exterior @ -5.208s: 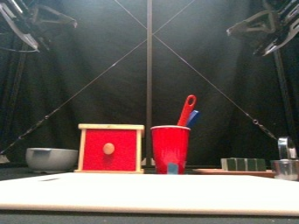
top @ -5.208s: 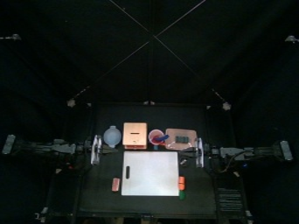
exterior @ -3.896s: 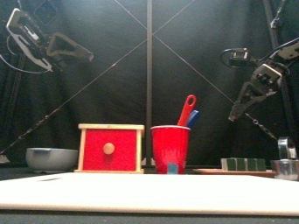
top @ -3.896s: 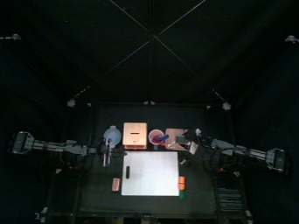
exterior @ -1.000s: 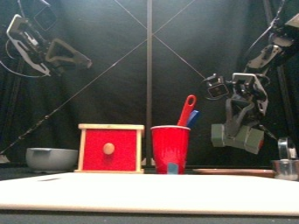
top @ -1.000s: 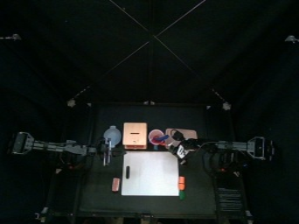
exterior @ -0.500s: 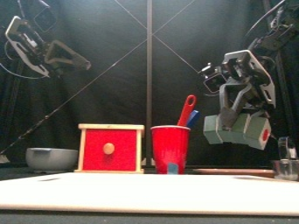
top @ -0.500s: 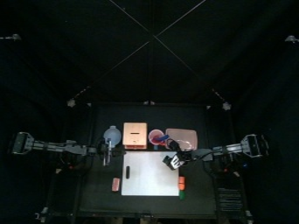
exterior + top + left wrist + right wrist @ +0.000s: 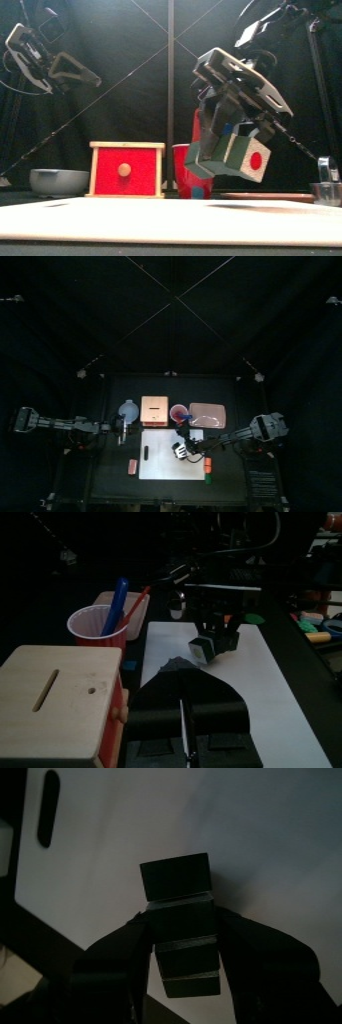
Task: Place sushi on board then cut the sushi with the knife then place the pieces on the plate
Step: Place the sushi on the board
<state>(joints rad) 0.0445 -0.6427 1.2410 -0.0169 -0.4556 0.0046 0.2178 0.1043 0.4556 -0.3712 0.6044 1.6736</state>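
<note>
Right gripper [image 9: 227, 152] pinches the blocky dark green sushi roll [image 9: 178, 883] over the flat white cutting board [image 9: 158, 461]; left gripper [image 9: 182, 672] has its jaws pressed together.

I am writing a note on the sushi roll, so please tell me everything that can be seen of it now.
The sushi roll is a short row of dark green blocks, plastic by the look, with a white end face that bears a red dot. The right gripper is shut on it and holds it tilted in the air above the white board, apart from the board's surface. Nothing else touches it.
</note>
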